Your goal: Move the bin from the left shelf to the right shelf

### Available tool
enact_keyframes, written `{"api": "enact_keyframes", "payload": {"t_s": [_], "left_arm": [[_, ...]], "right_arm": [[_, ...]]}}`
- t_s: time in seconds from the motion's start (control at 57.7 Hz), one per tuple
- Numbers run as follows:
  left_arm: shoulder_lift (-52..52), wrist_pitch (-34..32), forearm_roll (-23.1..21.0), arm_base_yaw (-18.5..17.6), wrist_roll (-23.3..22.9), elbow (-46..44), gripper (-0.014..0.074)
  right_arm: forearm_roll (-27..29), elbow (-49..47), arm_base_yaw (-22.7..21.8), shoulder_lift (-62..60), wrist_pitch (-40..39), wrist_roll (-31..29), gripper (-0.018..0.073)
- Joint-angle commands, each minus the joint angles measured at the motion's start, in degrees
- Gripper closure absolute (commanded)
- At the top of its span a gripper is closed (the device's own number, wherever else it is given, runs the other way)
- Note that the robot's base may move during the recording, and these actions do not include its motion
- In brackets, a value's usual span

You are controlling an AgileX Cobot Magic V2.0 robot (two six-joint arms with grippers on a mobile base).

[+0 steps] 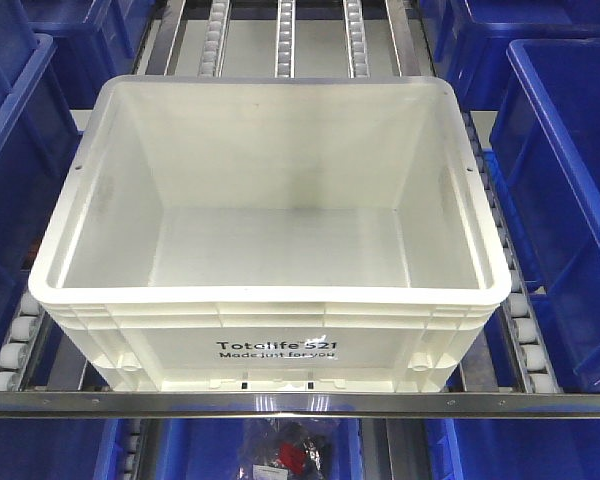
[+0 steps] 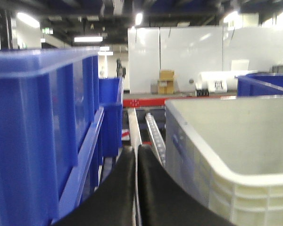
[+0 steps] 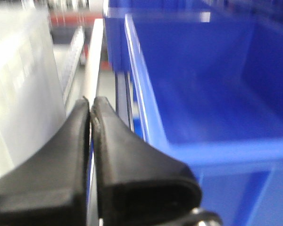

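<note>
I've got the white bin (image 1: 270,293) sitting on the roller shelf (image 1: 15,352), its front wall just behind the steel bar (image 1: 80,403), with blue bins (image 1: 570,180) on either side. The left gripper (image 2: 136,149) is pressed together, holding nothing, beside the bin's left wall. The right gripper (image 3: 90,100) is pressed together too (blurry view), on the bin's right.

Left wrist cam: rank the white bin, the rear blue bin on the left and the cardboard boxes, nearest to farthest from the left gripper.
1. bin: right beside the left gripper, on its right.
2. rear blue bin: ahead on the left, beyond the big blue one.
3. cardboard boxes: far back, centre, against the white wall panels.
</note>
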Motion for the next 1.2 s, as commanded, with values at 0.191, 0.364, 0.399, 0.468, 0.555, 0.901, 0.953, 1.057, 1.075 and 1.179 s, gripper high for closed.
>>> {"api": "enact_keyframes", "payload": {"t_s": [0.191, 0.364, 0.399, 0.468, 0.555, 0.901, 0.953, 1.057, 1.075, 1.179], "left_arm": [[7.0, 10.8, -0.1, -0.3, -0.5, -15.5, 0.0603], [19.3, 25.2, -0.2, -0.3, -0.5, -26.7, 0.0603], [20.7, 26.9, -0.2, -0.3, -0.5, -27.8, 0.0603], [22.7, 27.5, -0.1, -0.3, -0.5, -28.8, 0.0603], [23.4, 27.2, -0.2, -0.3, -0.5, -28.8, 0.0603], [23.3, 27.5, -1.8, -0.9, -0.5, -28.8, 0.0556], [23.3, 27.5, -1.7, -1.5, -0.5, -28.8, 0.0522], [23.3, 27.5, -1.7, -2.6, -0.5, -28.8, 0.0419], [23.3, 27.5, -1.7, -2.7, -0.5, -28.8, 0.0402], [23.3, 27.8, -1.7, -3.7, -0.5, -28.8, 0.0251]], "right_arm": [[-0.5, -15.3, 0.1, 9.4, 1.5, 0.2, 0.0567], [3.2, -25.0, 0.1, 20.8, 10.8, 0.7, 0.0567], [3.4, -25.8, 0.1, 22.4, 11.2, 0.7, 0.0567], [3.6, -25.8, 0.1, 24.2, 10.5, 0.7, 0.0567], [4.4, -25.8, 0.1, 25.7, 11.3, 0.7, 0.0567], [4.0, -25.8, 0.1, 25.8, 12.9, -0.1, 0.0488], [4.0, -25.8, 0.1, 25.8, 13.1, -0.1, 0.0438], [4.0, -25.8, 0.1, 25.8, 13.6, -0.1, 0.0311], [4.0, -25.8, 0.1, 25.8, 13.6, -0.1, 0.0282], [4.0, -25.8, 0.1, 25.8, 14.1, -0.4, 0.0145]]}}
